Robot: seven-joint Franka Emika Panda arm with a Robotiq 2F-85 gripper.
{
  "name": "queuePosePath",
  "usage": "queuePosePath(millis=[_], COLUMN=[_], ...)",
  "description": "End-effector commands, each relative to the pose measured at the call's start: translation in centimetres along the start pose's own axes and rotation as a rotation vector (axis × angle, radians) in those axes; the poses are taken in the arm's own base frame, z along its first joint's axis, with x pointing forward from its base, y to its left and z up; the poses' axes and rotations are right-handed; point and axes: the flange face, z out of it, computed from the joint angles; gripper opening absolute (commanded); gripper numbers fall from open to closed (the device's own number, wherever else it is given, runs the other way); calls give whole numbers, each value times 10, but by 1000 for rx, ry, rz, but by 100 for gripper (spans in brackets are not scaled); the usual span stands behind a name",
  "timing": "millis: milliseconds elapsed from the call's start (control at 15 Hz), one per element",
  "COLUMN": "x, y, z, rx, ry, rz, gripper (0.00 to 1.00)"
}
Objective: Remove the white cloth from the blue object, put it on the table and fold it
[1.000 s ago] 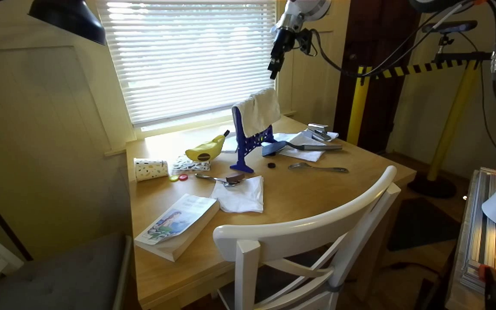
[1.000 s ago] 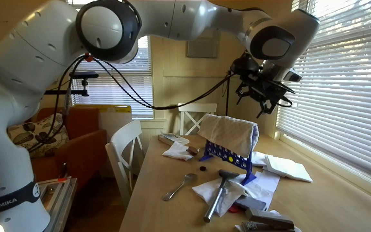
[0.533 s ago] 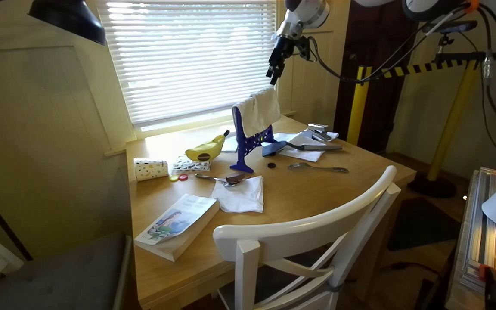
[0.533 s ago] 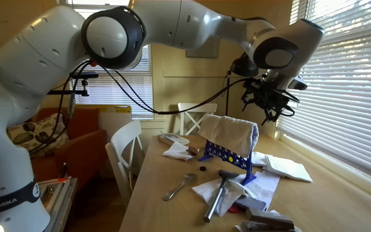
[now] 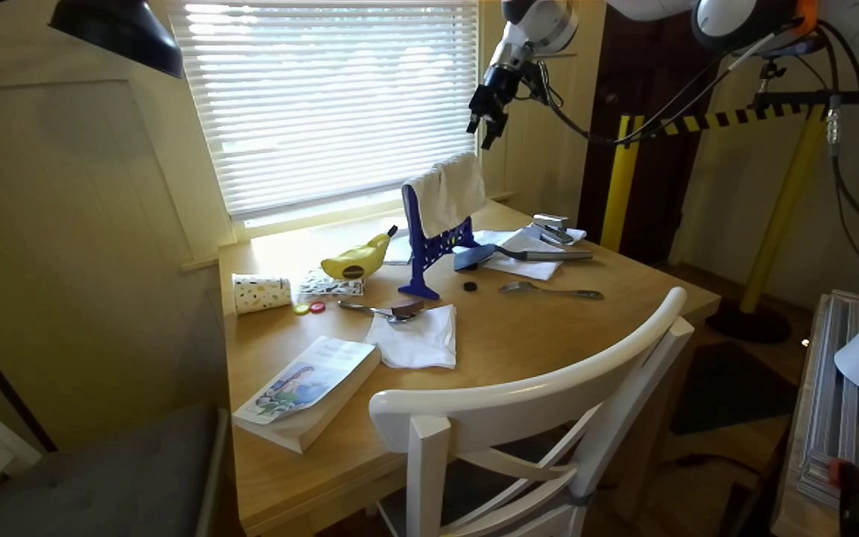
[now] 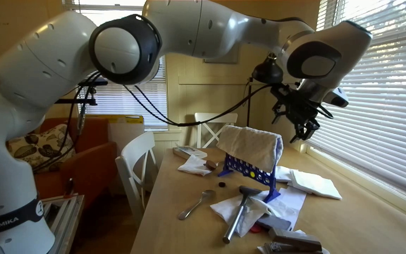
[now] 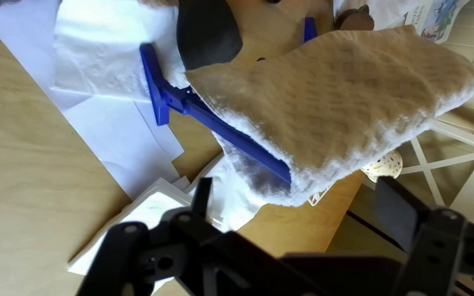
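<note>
White cloth (image 6: 248, 146) draped over the top of the upright blue rack (image 7: 239, 140), a flap down each face; rack stands on the table (image 6: 365, 218). Cloth's long axis follows the rack's top edge, in an exterior view from back left to front right, near end beside the spatula (image 6: 237, 217). Gripper (image 7: 296, 201) fingers spread wide apart and empty, hanging above the cloth and clear of it, pointing down at a slant. Cloth soft, waffle-textured, fuzzy along the fold; shaded face reads tan in the wrist view. Rack smooth plastic, grid of round holes, yellow disc (image 6: 252, 174) in one. Table pale grained wood. Spatula: dark blade, shiny handle. Banana-shaped thing (image 5: 359, 259) yellow, plump; speckled cup (image 5: 261, 293) on its side.
</note>
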Motion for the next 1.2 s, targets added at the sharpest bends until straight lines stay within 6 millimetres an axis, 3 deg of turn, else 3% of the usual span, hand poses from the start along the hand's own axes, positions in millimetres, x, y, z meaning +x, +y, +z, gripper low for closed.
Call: queuePosePath(millis=[0,267,467,733,933,1000,1133], x=[-2,-5,-4,3,11,18,10], y=[-3,-1,1,-4,-9,-9,-8], z=[9,27,36,24,15,12,16], rx=[52,111,130,148,148,111,103], ry=[-31,-86,-85,-22,46,93,38], rz=[-8,3,0,-22,-31,-11,-21], gripper=[100,99,87,93,91,95,95])
